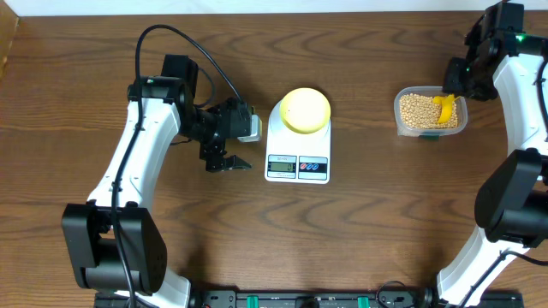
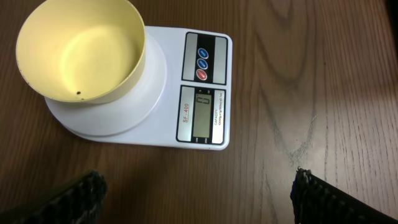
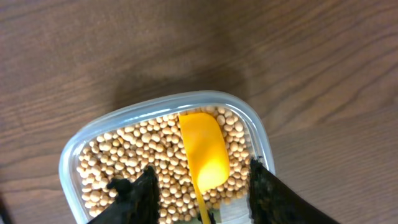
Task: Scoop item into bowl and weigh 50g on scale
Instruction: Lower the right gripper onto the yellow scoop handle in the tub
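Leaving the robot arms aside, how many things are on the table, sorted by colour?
Yellow: 2 (small round pale-yellow bowl, yellow plastic scoop)
White: 1 (rectangular digital scale)
Clear: 1 (rounded-square plastic container)
Tan: 1 (heap of small round grains)
Total: 5

Open table [image 1: 368,214] between scale [image 1: 297,158] and container [image 1: 431,113].

The bench [image 1: 360,239] is dark brown wood with clear grain and a low, satin sheen. The scale [image 2: 155,118] is smooth white plastic, slightly glossy, with a grey display. On it, the bowl [image 2: 81,56] looks like pale-yellow plastic, smooth and matt inside. At far right, the container [image 3: 155,102] is clear, shiny plastic. The scoop [image 3: 204,155] is glossy yellow plastic, and the grains [image 3: 124,155] are tan, smooth and dull. The left tool [image 2: 196,196] is black with a rough, grainy surface.
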Tool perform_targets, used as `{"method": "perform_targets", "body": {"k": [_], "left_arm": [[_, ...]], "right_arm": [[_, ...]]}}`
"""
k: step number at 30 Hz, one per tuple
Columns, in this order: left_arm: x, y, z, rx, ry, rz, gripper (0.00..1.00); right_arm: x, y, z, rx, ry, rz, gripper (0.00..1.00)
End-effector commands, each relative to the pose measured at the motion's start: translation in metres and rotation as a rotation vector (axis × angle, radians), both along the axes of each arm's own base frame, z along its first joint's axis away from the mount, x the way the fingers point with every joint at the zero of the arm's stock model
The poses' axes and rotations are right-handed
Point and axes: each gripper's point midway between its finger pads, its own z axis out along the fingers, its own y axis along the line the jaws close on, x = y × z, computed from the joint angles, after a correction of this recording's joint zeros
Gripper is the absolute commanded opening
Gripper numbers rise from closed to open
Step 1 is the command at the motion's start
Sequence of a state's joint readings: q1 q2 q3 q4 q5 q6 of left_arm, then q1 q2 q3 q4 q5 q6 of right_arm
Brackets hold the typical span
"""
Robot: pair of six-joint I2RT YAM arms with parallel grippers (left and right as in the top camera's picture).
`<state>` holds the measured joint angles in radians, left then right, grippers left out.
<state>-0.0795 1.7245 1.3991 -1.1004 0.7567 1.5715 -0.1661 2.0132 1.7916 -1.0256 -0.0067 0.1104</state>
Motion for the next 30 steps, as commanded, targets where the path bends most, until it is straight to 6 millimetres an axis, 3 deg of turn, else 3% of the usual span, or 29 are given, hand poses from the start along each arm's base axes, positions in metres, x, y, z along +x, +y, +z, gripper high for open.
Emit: {"method": "perform_targets", "body": {"k": [1, 5, 10, 12, 13, 14, 18, 23, 26, 30], "left_arm": [[-0.003, 0.0, -0.002, -0.004, 0.01, -0.007, 0.97], [-0.003, 0.0, -0.002, -0.004, 0.01, -0.007, 0.98], [-0.003, 0.0, -0.002, -0.004, 0.01, -0.007, 0.98], [-0.003, 0.0, -0.002, -0.004, 0.01, -0.007, 0.98], [-0.003, 0.0, -0.002, -0.004, 0.01, -0.007, 0.98], [-0.003, 0.0, -0.002, -0.004, 0.01, -0.007, 0.97], [-0.003, 0.0, -0.002, -0.004, 0.01, -0.007, 0.97], [-0.003, 0.0, -0.002, -0.004, 0.01, -0.007, 0.98], [-0.003, 0.0, -0.002, -0.004, 0.01, -0.007, 0.98], [-0.003, 0.0, -0.002, -0.004, 0.01, -0.007, 0.98]], "right_arm": [[-0.002, -0.002, -0.004, -0.004, 0.016, 0.002, 0.35], [-0.006, -0.002, -0.005, -0.007, 0.034, 0.009, 0.33], [-0.008, -0.001, -0.006, -0.032, 0.047, 0.101, 0.41], [-0.009, -0.001, -0.006, -0.04, 0.049, 0.125, 0.32], [-0.009, -0.001, -0.006, -0.039, 0.049, 0.128, 0.17], [-0.008, 0.0, -0.006, -0.037, 0.048, 0.129, 0.15], [-0.01, 0.0, -0.006, -0.054, 0.056, 0.187, 0.16], [-0.01, 0.006, -0.007, -0.026, 0.053, 0.217, 0.25], [-0.009, 0.01, -0.006, -0.005, 0.047, 0.219, 0.19], [-0.011, 0.01, -0.007, -0.004, 0.052, 0.22, 0.17]]}}
